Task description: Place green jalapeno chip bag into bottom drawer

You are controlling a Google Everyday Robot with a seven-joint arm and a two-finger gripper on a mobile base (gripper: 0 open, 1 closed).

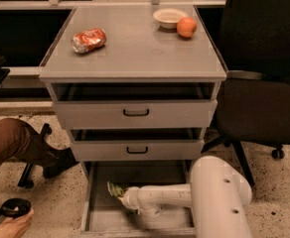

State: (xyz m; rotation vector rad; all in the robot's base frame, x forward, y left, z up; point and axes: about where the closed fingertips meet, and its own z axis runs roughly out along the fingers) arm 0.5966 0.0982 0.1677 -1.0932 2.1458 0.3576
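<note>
Reaching into the bottom drawer [101, 215], the gripper [123, 196] is clamped on the green jalapeno chip bag [115, 188] near its left wall.

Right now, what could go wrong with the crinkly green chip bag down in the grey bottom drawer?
The robot's gripper is low inside the open grey bottom drawer, at the crumpled light-green chip bag. The bag could cling and get lifted back out when the white arm leaves. The middle grey drawer front juts out just above, so rising too early might bump it.
</note>
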